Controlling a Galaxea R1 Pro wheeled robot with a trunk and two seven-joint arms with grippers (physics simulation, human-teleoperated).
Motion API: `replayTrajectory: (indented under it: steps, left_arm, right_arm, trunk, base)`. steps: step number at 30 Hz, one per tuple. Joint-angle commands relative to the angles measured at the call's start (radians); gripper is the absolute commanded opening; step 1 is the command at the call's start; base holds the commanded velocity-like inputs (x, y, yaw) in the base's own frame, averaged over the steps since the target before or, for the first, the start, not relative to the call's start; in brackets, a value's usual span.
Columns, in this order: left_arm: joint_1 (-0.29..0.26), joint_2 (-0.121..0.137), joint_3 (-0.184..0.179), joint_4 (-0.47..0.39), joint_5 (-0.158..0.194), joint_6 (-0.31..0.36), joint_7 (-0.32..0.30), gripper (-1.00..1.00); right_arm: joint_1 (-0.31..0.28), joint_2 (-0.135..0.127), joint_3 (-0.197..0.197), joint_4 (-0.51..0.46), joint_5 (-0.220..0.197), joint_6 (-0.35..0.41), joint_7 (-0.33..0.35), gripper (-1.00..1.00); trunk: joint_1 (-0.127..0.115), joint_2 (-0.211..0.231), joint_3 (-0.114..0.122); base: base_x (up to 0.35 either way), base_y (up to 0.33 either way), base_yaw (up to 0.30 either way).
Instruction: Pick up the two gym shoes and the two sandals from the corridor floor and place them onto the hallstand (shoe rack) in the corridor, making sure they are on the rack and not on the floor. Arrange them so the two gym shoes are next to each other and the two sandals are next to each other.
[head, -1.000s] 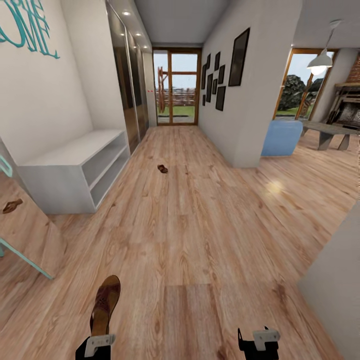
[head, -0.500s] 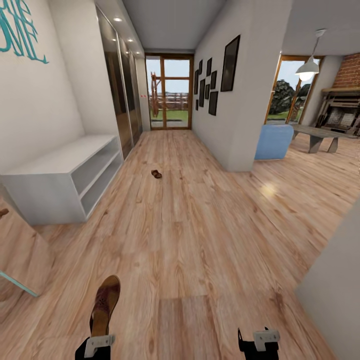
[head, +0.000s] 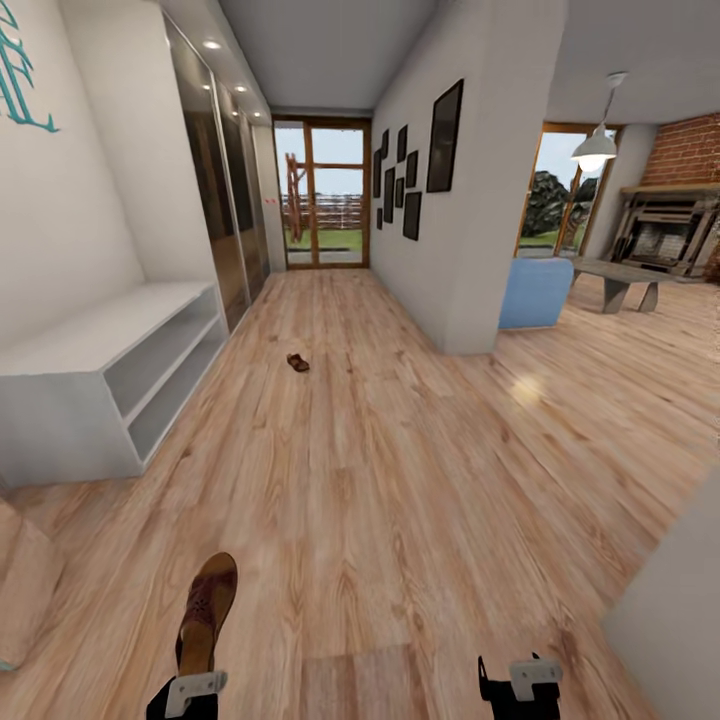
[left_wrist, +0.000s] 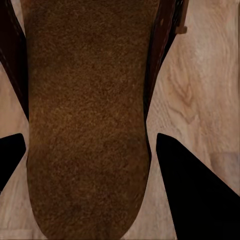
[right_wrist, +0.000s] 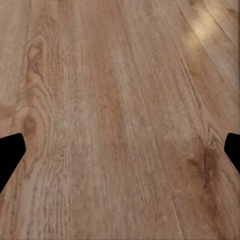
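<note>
Left end effector (head: 190, 690) clamped one sandal (head: 205, 612); second sandal (head: 297, 362) lay well ahead on the floor (head: 400, 480), right end effector (head: 520, 685) empty, spread wide.

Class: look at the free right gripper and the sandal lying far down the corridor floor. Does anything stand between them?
Nothing visible does: bare corridor floor runs from the right gripper to the sandal.

The sandal (head: 206, 612) was brown with a tan footbed, the corridor floor (head: 400, 480) light brown wood-grain, the low shelf bench (head: 95, 375) pale grey-white.
</note>
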Motion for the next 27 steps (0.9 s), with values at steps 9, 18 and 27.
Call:
replayTrajectory:
  steps: [9,18,27]
  left_arm:
    - [-0.001,0.000,0.006,0.001,-0.008,-0.003,0.002,-1.00]
    - [-0.001,0.000,0.006,0.001,-0.008,-0.003,0.002,-1.00]
    - [-0.001,0.000,0.005,0.001,-0.008,-0.003,0.003,-1.00]
  right_arm:
    - [-0.001,0.005,0.008,0.001,0.007,0.000,-0.010,1.00]
    - [0.000,0.007,0.009,0.003,0.007,0.000,-0.010,1.00]
    - [-0.001,0.008,0.009,0.003,0.007,0.000,-0.010,1.00]
  trunk:
    - [0.000,0.000,0.011]
    - [0.000,0.000,0.013]
    - [0.000,0.000,0.013]
  base:
    - [0.337,0.000,-0.112]
    - [0.338,0.000,-0.019]
    - [0.338,0.000,-0.001]
